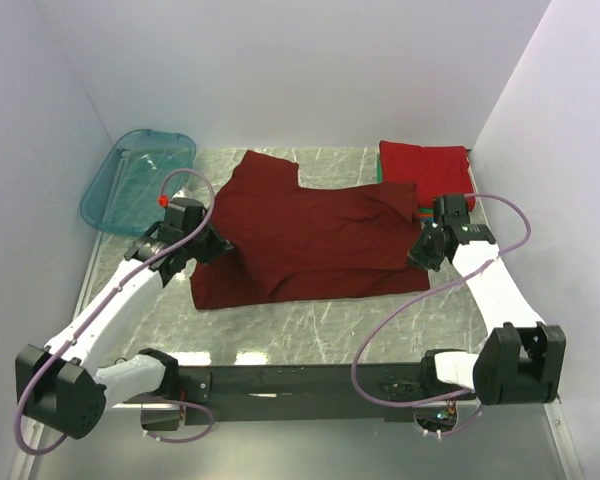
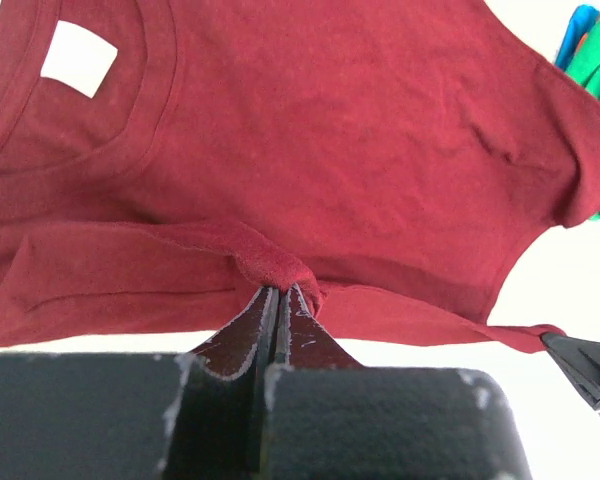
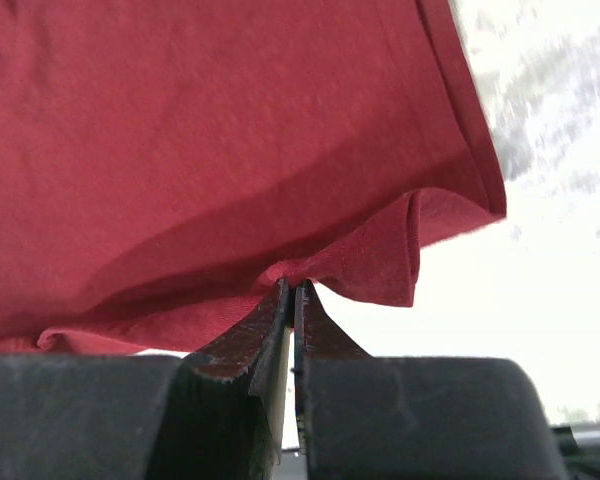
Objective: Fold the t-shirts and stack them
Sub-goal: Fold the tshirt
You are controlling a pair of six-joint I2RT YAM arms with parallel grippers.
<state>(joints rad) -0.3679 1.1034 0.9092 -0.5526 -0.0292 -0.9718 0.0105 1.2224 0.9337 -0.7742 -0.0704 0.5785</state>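
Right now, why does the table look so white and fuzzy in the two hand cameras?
Right wrist view: the marble table is blurred and overexposed beside the maroon t-shirt. Left wrist view: the background below the shirt is washed out to white. Top external view: sharp, with small glare patches near the table's front edge.

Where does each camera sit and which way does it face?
Top external: above, behind the bases, looking down at the table; left arm, right arm show.
Left wrist: on that arm, facing along the shut left tool at pinched maroon t-shirt.
Right wrist: likewise, along the shut right tool at the shirt's edge.
Shared: all see that t-shirt.
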